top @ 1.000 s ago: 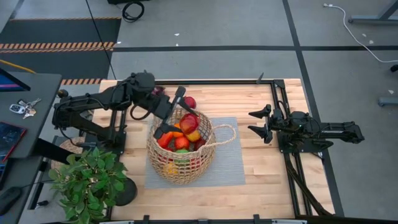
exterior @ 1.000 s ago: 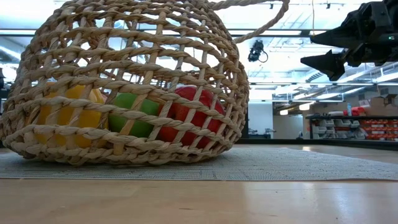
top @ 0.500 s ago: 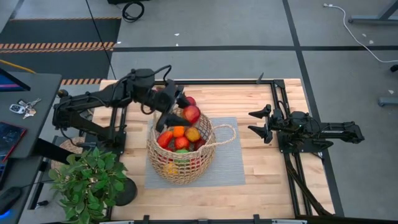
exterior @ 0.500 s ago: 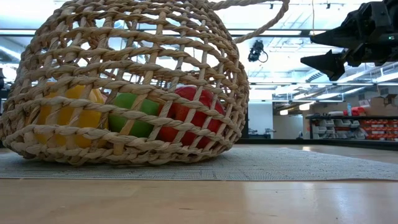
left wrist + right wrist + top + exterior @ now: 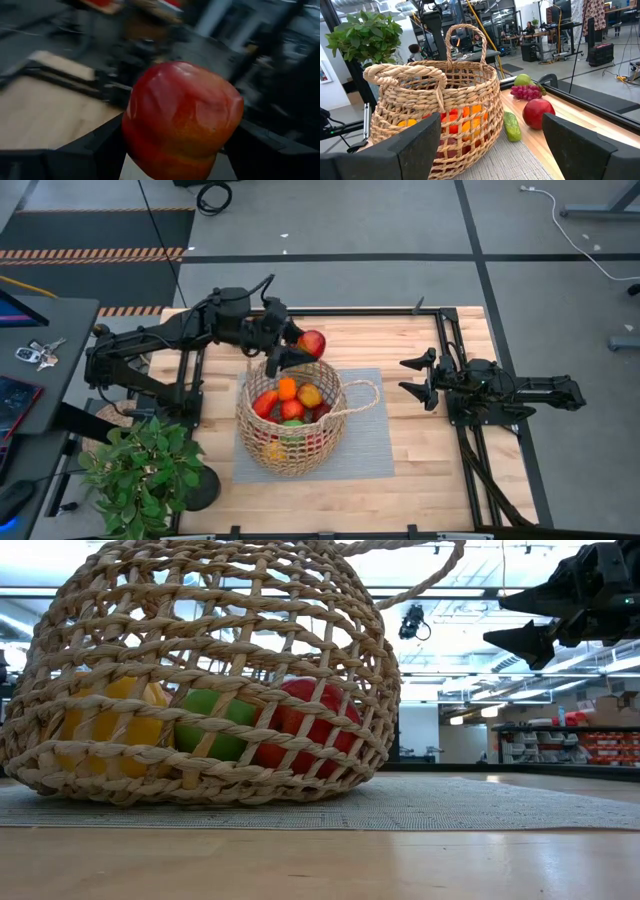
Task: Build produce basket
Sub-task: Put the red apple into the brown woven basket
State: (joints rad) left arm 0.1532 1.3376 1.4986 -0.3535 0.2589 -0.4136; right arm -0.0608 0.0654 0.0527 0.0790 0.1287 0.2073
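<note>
High view: basket (image 5: pixel 290 420) holds red, orange, apparently green produce (image 5: pixel 288 402).

One basket (image 5: pixel 290 420), one mat (image 5: pixel 370 445), one potted plant (image 5: pixel 140 470), two arms (image 5: pixel 150 345)

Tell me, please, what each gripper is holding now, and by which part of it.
The left gripper holds a red apple by its two sides, above the far rim of the wicker basket. The right gripper is open and holds nothing.
</note>
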